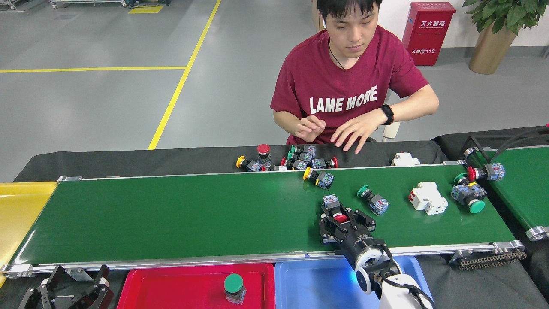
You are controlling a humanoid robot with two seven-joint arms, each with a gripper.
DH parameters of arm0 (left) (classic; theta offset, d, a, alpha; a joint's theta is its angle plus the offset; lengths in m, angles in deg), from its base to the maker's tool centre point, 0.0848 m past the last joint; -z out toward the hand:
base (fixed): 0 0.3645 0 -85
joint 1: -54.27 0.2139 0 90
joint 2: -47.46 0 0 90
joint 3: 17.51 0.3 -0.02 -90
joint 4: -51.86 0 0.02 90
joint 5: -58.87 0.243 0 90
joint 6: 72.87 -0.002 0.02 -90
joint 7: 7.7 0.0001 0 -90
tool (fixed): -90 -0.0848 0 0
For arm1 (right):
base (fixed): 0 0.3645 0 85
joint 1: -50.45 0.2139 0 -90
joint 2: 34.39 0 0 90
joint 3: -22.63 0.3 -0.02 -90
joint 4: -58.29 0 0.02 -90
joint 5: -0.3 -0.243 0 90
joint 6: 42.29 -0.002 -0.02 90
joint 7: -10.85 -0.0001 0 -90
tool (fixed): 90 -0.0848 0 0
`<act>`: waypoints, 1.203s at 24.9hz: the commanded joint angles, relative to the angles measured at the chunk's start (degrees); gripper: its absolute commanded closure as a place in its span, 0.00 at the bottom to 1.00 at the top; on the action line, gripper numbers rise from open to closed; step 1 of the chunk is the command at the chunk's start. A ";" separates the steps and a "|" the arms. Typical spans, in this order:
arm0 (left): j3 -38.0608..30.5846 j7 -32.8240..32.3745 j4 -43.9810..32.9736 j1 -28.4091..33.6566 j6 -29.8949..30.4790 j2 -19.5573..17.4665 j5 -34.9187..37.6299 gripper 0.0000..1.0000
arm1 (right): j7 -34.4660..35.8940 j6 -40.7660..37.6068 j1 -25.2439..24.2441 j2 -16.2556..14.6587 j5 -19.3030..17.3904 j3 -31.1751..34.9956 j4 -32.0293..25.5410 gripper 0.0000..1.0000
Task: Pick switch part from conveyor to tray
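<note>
Head view shows my right claw [342, 223] out over the conveyor [171, 214], its fingers straddling the red-capped switch part [336, 211] that lies on the belt toward the near rail. The red cap sits between the fingers and the blue-grey body pokes out beyond them, toward the far side. I judge the fingers to be closing around the cap, but I cannot tell whether they truly bear on it, since the claw's own body hides the contact. My left claw [70, 288] rests low at the near left corner, released and holding nothing.

The red tray [141, 287] just below the near rail already carries a green-capped switch [233, 288]; the blue tray [317, 283] beside it looks bare where I can see it.

Risks, as I judge them: if the belt carries the part sideways while I close, the round cap could roll out of the fingers or be caught off-centre and tilt on the lift. A green-capped switch [372, 200] lies near on the right, and a wide swing could knock it. The person's hand [354, 134] hovers above the far tabletop, apart from my claw.
</note>
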 commanded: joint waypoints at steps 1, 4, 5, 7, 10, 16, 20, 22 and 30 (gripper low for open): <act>-0.31 0.44 -0.59 -0.34 -0.29 -0.45 -0.23 0.00 | 0.04 -2.43 0.48 -0.25 -0.53 0.14 -2.89 0.97; -0.40 0.44 -0.59 -0.25 -0.37 -0.45 -0.23 0.00 | -0.32 -7.35 -3.48 -1.66 -0.71 0.14 -10.89 0.97; -0.40 0.44 -0.67 -0.16 -0.37 -0.45 -0.23 0.00 | -0.49 -10.33 -5.94 -2.10 -0.79 0.06 -14.84 0.97; -0.40 0.44 -0.67 -0.16 -0.37 -0.45 -0.23 0.00 | -0.75 -17.11 -10.69 -2.45 -1.23 0.05 -21.17 0.97; -0.40 0.44 -0.67 -0.16 -0.37 -0.45 -0.23 0.00 | -2.16 -28.00 -17.54 -2.28 -1.23 -0.30 -26.97 0.87; -0.40 0.44 -0.76 -0.16 -0.37 -0.54 -0.23 0.00 | -10.69 -23.70 -19.48 1.24 -0.71 -6.10 -27.24 0.02; -0.31 0.44 -0.76 -0.16 -0.29 -0.54 -0.23 0.00 | -11.04 -23.44 -17.89 2.12 -0.88 -6.01 -27.41 0.02; -0.31 0.44 -0.76 -0.16 -0.29 -0.54 -0.23 0.00 | -10.95 -22.74 -16.93 2.73 -1.32 -4.87 -27.59 0.02; -0.31 0.44 -0.94 -0.08 -0.37 -0.36 -0.23 0.00 | -9.11 -12.19 -11.92 1.42 -1.23 14.29 -25.65 0.04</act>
